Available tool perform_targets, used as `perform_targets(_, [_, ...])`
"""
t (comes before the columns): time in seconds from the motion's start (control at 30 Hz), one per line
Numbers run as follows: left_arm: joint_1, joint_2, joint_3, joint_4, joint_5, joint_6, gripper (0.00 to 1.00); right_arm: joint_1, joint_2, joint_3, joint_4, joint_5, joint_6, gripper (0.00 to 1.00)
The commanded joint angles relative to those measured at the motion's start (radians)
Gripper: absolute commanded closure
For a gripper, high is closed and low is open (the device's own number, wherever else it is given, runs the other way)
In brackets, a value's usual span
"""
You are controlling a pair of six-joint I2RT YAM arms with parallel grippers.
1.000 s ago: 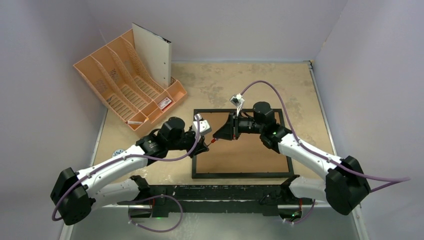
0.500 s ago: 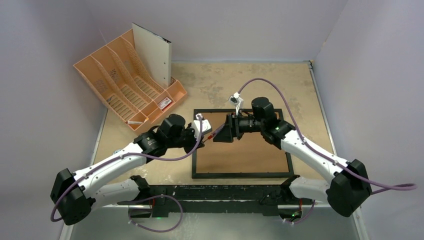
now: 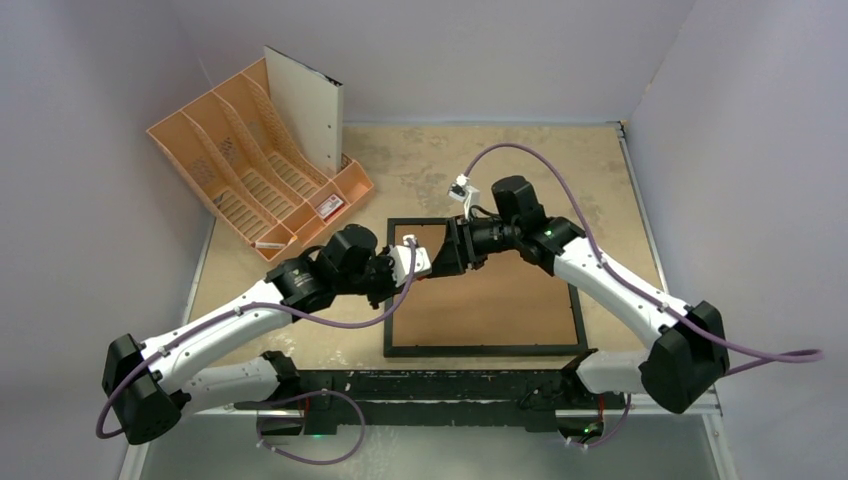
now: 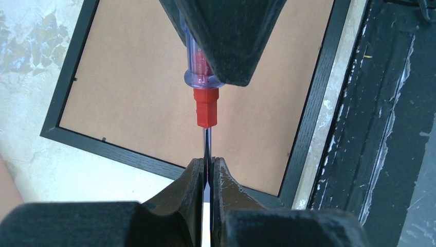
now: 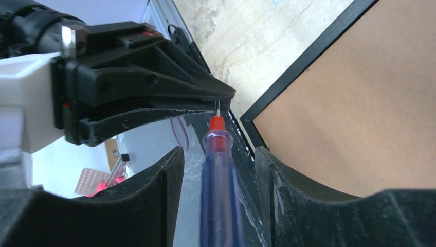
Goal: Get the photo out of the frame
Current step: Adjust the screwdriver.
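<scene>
Handing over the blue-handled, red-collared screwdriver [image 4: 205,105]: left gripper [image 4: 205,172] pinches its shaft, right gripper [image 5: 218,154] stands spread; next probably levering open the thin black rectangular frame [image 4: 319,87].

The top external camera looked steeply down from above and behind the arms, taking in the whole worktop [image 3: 500,160]. The left wrist camera sat close, facing down along the left fingers [image 4: 226,190]. The right wrist camera faced along the right fingers [image 5: 154,190]. All three shared the frame [image 3: 480,350], and both wrist views shared the screwdriver [image 4: 205,103].
</scene>
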Motion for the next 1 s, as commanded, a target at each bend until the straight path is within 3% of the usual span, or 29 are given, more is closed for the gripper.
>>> perform_targets(0.0, [-0.008,-0.005,0.053,-0.007,-0.020,0.050,1.00,-0.001,0.045,0.050,-0.062,-0.103,-0.039,0.47])
perform_targets(0.13, [-0.015,-0.003,0.060,-0.022,-0.029,0.068,1.00,-0.001,0.080,0.066,-0.066,-0.121,-0.041,0.54])
perform_targets(0.37, [-0.027,0.020,0.076,-0.066,-0.063,0.100,1.00,-0.002,0.118,0.102,-0.063,-0.183,-0.043,0.56])
perform_targets(0.5, [-0.027,0.028,0.076,-0.059,-0.068,0.103,1.00,-0.001,0.132,0.098,-0.069,-0.197,-0.045,0.66])
perform_targets(0.67, [-0.028,0.045,0.089,-0.051,-0.070,0.099,1.00,-0.001,0.127,0.092,-0.090,-0.212,-0.062,0.63])
perform_targets(0.7, [-0.029,0.046,0.090,-0.049,-0.069,0.101,1.00,-0.001,0.126,0.092,-0.090,-0.210,-0.063,0.66])
perform_targets(0.87, [-0.029,0.052,0.092,-0.061,-0.076,0.110,1.00,-0.001,0.128,0.086,-0.091,-0.187,-0.062,1.00])
perform_targets(0.97, [-0.029,0.054,0.089,-0.060,-0.089,0.103,1.00,-0.002,0.124,0.072,-0.078,-0.173,-0.062,1.00])
